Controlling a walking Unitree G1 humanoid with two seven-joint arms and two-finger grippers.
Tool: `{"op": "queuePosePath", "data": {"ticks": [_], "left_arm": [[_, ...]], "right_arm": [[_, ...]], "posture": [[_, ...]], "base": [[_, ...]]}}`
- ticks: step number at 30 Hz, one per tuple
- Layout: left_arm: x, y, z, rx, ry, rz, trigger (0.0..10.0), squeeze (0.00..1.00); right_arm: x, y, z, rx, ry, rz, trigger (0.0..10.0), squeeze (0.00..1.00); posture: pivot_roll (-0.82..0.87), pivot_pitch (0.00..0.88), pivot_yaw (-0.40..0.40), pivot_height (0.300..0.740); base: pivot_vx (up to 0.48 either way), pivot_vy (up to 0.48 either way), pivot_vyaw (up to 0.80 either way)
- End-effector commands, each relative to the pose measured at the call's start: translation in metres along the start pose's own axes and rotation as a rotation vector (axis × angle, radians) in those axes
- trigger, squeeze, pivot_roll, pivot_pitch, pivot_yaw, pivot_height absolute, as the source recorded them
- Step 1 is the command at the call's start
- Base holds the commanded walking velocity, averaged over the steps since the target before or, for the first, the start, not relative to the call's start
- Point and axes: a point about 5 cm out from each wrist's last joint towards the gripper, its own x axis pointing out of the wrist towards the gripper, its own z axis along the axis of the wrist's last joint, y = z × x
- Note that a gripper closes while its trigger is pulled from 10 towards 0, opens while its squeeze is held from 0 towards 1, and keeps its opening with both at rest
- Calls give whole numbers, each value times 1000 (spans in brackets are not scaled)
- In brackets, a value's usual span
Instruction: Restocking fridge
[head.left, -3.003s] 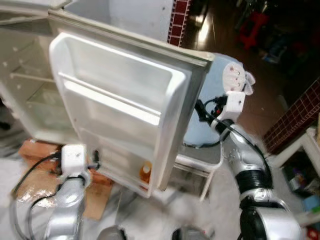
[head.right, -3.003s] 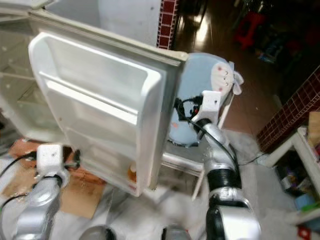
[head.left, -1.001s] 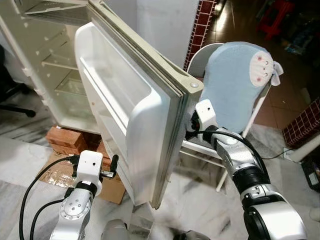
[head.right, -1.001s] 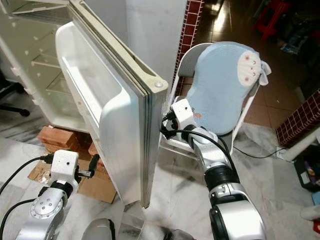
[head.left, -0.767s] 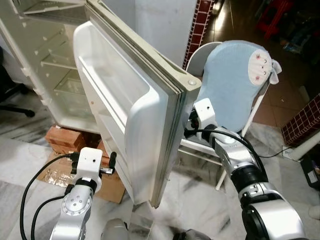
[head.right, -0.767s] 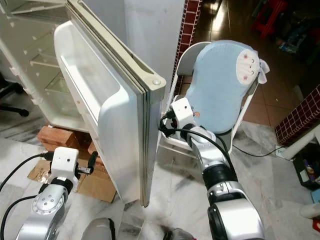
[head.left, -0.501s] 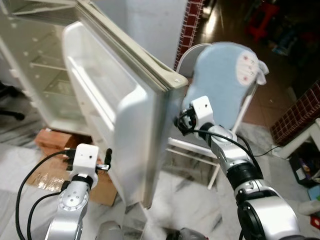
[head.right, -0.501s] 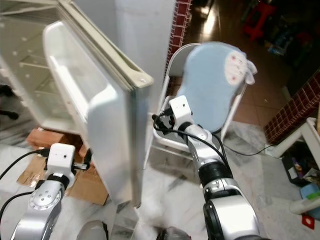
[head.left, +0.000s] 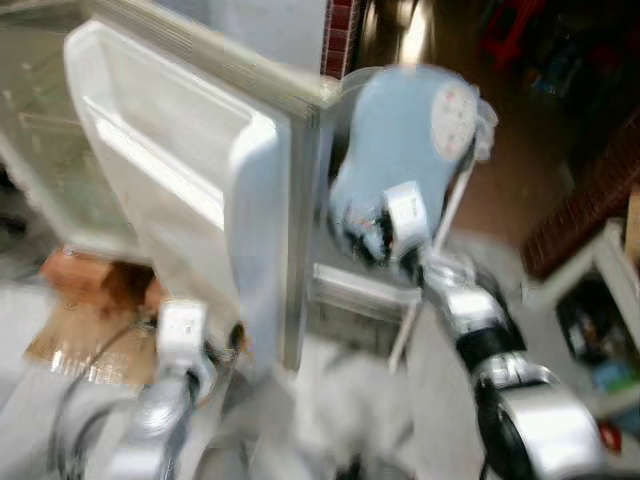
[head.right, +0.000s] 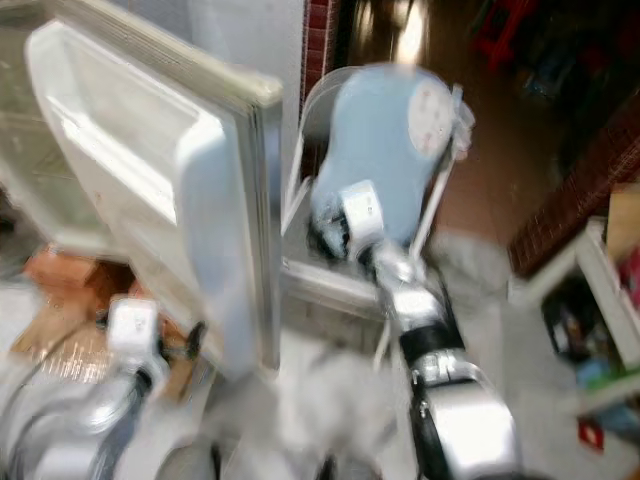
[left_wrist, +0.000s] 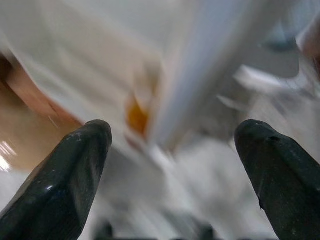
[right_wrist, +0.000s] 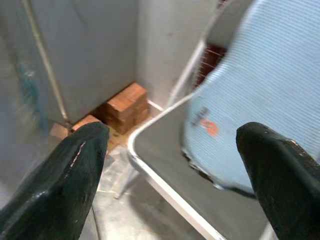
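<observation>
Both my grippers, left (left_wrist: 170, 175) and right (right_wrist: 172, 165), have jaws spread, empty. The fridge door (head.left: 190, 170) stands open between them; I should steady myself before reaching its orange bottle (left_wrist: 136, 116).

Fridge door (head.left: 190, 190) swung further open, now more face-on; right gripper (right_wrist: 172, 165) off its edge, beside chair (head.left: 400, 150)

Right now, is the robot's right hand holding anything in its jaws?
No, the right gripper has its jaws spread wide with nothing between them, just the white folding chair with the light blue cushion beyond.
</observation>
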Motion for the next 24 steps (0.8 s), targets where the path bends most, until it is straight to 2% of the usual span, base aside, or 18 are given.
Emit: {"op": "queuePosePath", "data": {"ticks": [1, 2, 3, 6, 7, 8, 9, 10, 11, 12, 13, 15, 16, 17, 20, 22, 24], "left_arm": [[-3, 17, -4, -55, 30, 86, 10000, 0], [-4, 26, -10, -155, 46, 141, 10000, 0], [-4, 31, -13, -212, 57, 173, 10000, 0], [-5, 43, -18, -264, 52, 208, 10000, 0], [-5, 46, -18, -227, 49, 209, 10000, 0], [-7, 52, -19, -100, 72, 218, 10000, 0], [-7, 52, -19, -100, 72, 218, 10000, 0], [-6, 59, -24, -17, 97, 235, 10000, 0], [-6, 59, -24, -17, 97, 235, 10000, 0], [-6, 70, -32, 32, 125, 271, 10000, 0], [-6, 70, -32, 32, 125, 271, 10000, 0], [-6, 93, -49, -6, 175, 362, 10000, 0], [-6, 93, -49, -6, 175, 362, 10000, 0], [-8, 101, -58, -16, 225, 409, 10000, 0], [-10, 107, -68, -4, 269, 445, 10000, 0], [-13, 112, -83, 14, 337, 466, 10000, 0], [-12, 115, -88, 13, 326, 478, 10000, 0]], "right_arm": [[6, 6, 13, 3, -37, 8, 10000, 0], [9, 8, 18, 5, -51, 2, 10000, 0], [11, 9, 22, 8, -63, -3, 10000, 0], [16, 12, 33, 21, -90, -14, 10000, 0], [17, 13, 35, 25, -93, -19, 10000, 0], [21, 14, 39, 39, -92, -43, 10000, 0], [21, 14, 39, 39, -92, -43, 10000, 0], [23, 14, 43, 56, -91, -75, 10000, 0], [23, 14, 43, 56, -91, -75, 10000, 0], [26, 14, 48, 73, -97, -116, 10000, 0], [26, 14, 48, 73, -97, -116, 10000, 0], [29, 12, 61, 107, -126, -178, 10000, 0], [29, 12, 61, 107, -126, -178, 10000, 0], [28, 8, 63, 117, -131, -218, 10000, 0], [27, 3, 64, 134, -133, -266, 10000, 0], [27, -2, 63, 140, -129, -318, 10000, 0], [26, -4, 63, 151, -125, -354, 10000, 0]], "posture": [[160, 92, -70, 740], [159, 96, -70, 740], [163, 94, -71, 740], [169, 89, -76, 740], [165, 90, -80, 740], [170, 84, -89, 740], [170, 84, -89, 740], [172, 82, -92, 740], [172, 82, -92, 740], [173, 77, -98, 740], [173, 77, -98, 740], [181, 74, -108, 740], [181, 74, -108, 740], [185, 75, -115, 740], [195, 81, -122, 740], [197, 83, -124, 740], [201, 88, -125, 740]], "base": [[0, 0, 0], [0, 0, 0], [0, 0, 0], [0, 0, 0], [0, 0, 0], [0, 0, 0], [0, 0, 0], [0, 0, 0], [0, 0, 0], [0, 0, 0], [0, 0, 0], [0, 0, 0], [0, 0, 0], [0, 0, 0], [0, 0, 0], [0, 0, 0], [0, 0, 0]]}}
